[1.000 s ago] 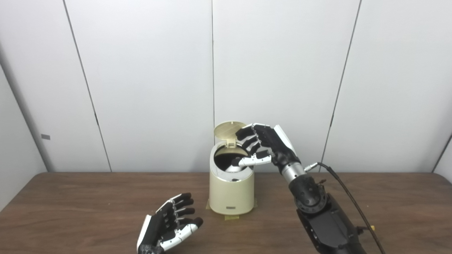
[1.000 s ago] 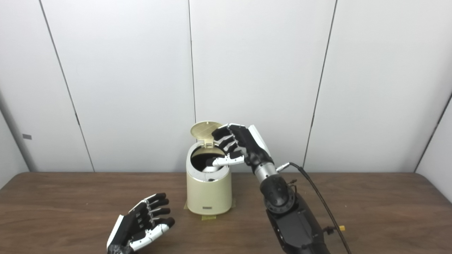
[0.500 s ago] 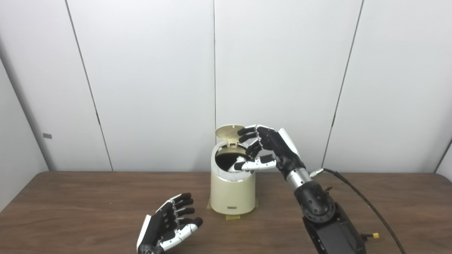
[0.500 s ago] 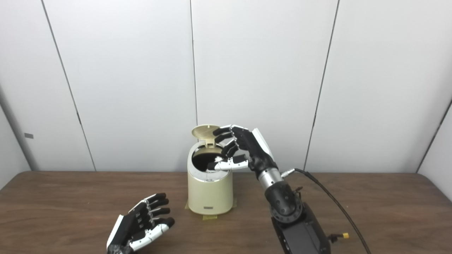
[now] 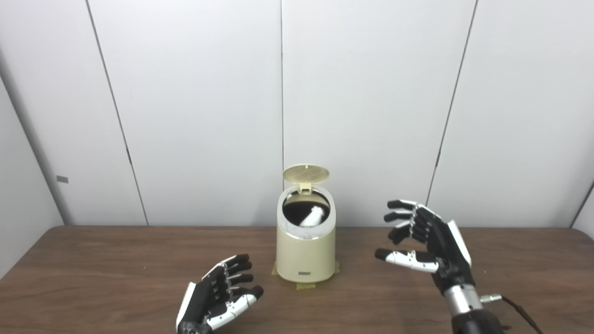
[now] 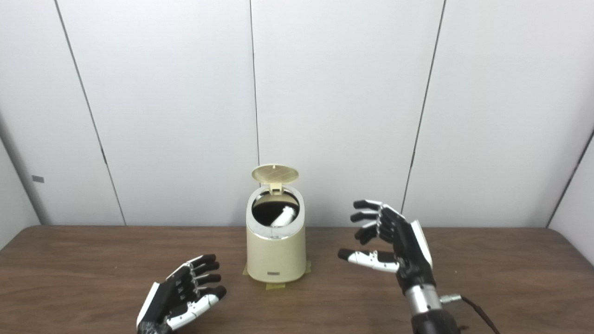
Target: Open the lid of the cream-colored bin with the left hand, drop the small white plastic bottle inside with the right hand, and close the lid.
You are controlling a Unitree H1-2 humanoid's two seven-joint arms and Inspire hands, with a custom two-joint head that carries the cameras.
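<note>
The right hand (image 5: 429, 243) has pulled back to lower right, fingers spread and empty; the bottle (image 5: 314, 216) lies inside the bin (image 5: 305, 253). Lid (image 5: 306, 174) up; left hand (image 5: 218, 297) spread, lower left, closing remains.

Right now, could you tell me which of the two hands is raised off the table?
The right hand, open in the air beside the bin; the left hand sits low by the table.

Bright, even overhead light, white wall panels (image 5: 371, 93) slightly washed out, soft faint shadows on the brown table (image 5: 93, 278), mild overall softness, no glare.
</note>
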